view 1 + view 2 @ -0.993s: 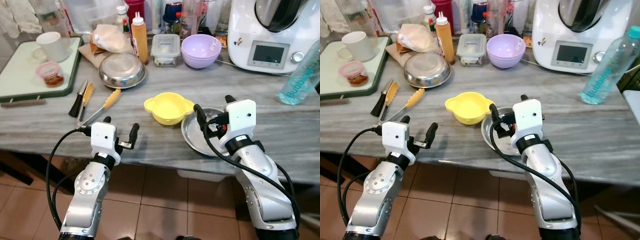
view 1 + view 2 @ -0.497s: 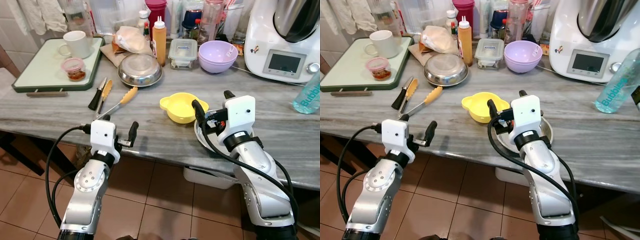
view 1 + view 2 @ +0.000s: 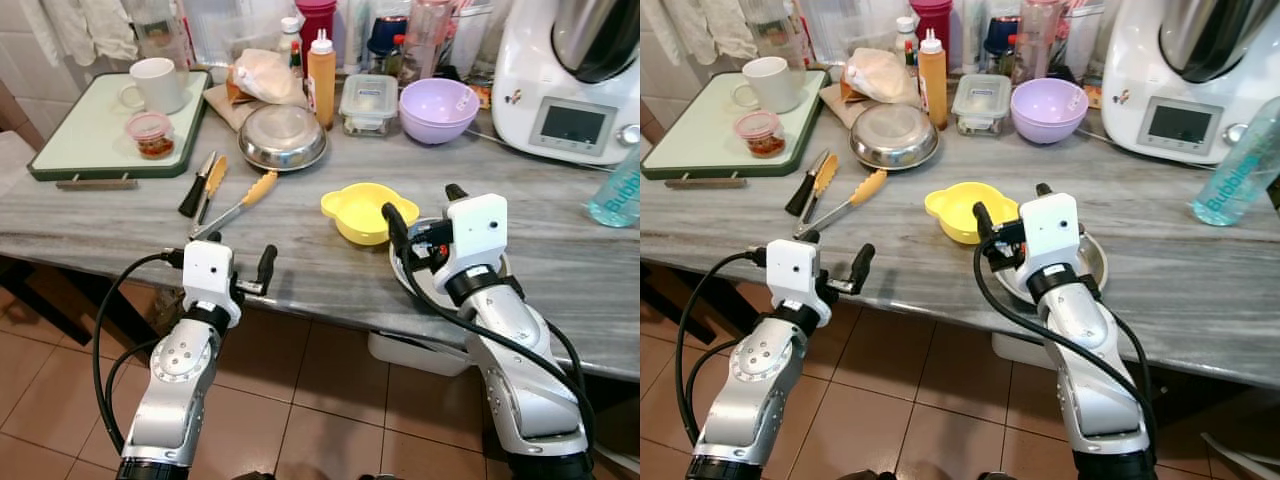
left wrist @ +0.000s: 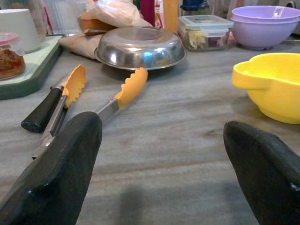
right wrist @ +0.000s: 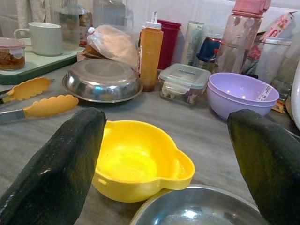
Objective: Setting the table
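Note:
A yellow bowl (image 3: 365,212) sits mid-counter, and a shallow steel plate (image 3: 1092,262) lies just right of it. My right gripper (image 3: 423,205) is open and hovers over the plate's near side; its wrist view looks past both fingers (image 5: 56,173) at the yellow bowl (image 5: 136,164) and the plate rim (image 5: 201,211). My left gripper (image 3: 240,254) is open and empty at the counter's front edge. Its wrist view faces yellow-tipped tongs (image 4: 126,91) and an upturned steel bowl (image 4: 139,46).
Further back stand a purple bowl (image 3: 437,108), a lidded food box (image 3: 368,103), an orange squeeze bottle (image 3: 321,65) and a white kitchen machine (image 3: 570,80). A green tray (image 3: 80,150) at the left carries a mug (image 3: 160,85) and a small jar (image 3: 150,135). A water bottle (image 3: 622,190) stands far right.
The whole picture has shifted as the camera drew back and turned, now showing more floor and the counter's left end. Both arms hold the same pose, and nothing on the counter moved.

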Available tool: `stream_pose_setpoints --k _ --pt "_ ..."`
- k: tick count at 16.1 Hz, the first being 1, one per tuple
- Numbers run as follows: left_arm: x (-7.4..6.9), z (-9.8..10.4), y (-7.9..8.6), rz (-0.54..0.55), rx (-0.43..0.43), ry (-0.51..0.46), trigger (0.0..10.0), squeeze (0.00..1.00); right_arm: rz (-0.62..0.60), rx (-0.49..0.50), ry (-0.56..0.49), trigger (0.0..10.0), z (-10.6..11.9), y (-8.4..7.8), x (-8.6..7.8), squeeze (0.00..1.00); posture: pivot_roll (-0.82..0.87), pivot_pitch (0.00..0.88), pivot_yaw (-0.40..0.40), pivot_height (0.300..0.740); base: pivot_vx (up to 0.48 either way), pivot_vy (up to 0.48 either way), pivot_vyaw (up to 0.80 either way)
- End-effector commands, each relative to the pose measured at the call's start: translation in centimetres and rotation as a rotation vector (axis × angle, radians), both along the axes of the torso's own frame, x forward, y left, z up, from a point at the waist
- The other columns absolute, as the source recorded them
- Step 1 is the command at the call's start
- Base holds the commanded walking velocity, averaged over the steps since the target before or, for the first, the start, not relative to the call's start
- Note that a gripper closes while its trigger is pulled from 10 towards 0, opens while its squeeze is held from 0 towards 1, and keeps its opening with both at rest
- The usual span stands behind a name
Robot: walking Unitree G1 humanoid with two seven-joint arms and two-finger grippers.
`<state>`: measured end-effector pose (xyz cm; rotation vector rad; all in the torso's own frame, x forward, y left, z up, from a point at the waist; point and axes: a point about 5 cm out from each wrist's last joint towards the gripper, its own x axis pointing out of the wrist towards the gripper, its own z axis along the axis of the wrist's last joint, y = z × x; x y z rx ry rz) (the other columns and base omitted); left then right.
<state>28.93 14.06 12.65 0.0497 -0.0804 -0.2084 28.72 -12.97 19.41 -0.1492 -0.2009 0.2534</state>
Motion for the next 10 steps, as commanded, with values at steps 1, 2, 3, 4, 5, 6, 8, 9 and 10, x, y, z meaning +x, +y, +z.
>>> stream_pose_setpoints --k 1,2,3,4,5,6,8,9,10 --pt "0.16 -0.12 0.11 0.01 0.013 0.009 10.0 0.0 -0.002 0.005 -0.001 10.0 0.13 0.05 0.04 0.0 -0.07 0.108 0.033 0.74 -0.259 0.0 0.0" --pt "0.16 -0.12 0.11 0.011 0.013 0.009 10.0 0.0 -0.002 0.005 -0.001 10.0 0.14 0.06 0.06 0.0 -0.07 0.108 0.033 0.74 -0.251 0.0 0.0" --pt "0.16 -0.16 0.11 0.013 0.014 0.011 10.0 0.0 -0.001 0.005 -0.003 10.0 0.18 0.06 0.11 0.0 -0.07 0.108 0.033 0.74 -0.266 0.0 0.0" --pt "0.15 -0.18 0.1 0.014 0.014 0.012 10.0 0.0 -0.002 0.005 -0.003 10.0 0.19 0.05 0.14 0.0 -0.07 0.108 0.033 0.74 -0.274 0.0 0.0" --pt "0.14 -0.25 0.07 0.014 0.016 0.015 10.0 0.0 -0.003 0.004 -0.003 10.0 0.19 0.0 0.17 0.0 -0.07 0.108 0.033 0.74 -0.281 0.0 0.0" --pt "0.13 -0.36 0.06 0.017 0.02 0.019 10.0 0.0 -0.005 0.005 -0.003 10.0 0.19 -0.04 0.21 0.0 -0.07 0.108 0.031 0.74 -0.319 0.0 0.0" --pt "0.17 -0.37 0.03 0.016 0.022 0.02 10.0 0.0 -0.008 0.008 -0.003 10.0 0.18 -0.05 0.25 0.0 -0.07 0.108 0.031 0.74 -0.315 0.0 0.0" --pt "0.2 -0.38 0.04 0.016 0.022 0.02 10.0 0.0 -0.009 0.008 -0.002 10.0 0.17 -0.05 0.25 0.0 -0.07 0.108 0.031 0.74 -0.307 0.0 0.0" --pt "0.23 -0.37 0.05 0.016 0.023 0.02 10.0 0.0 -0.009 0.008 -0.002 10.0 0.15 -0.05 0.25 0.0 -0.07 0.108 0.031 0.74 -0.311 0.0 0.0"
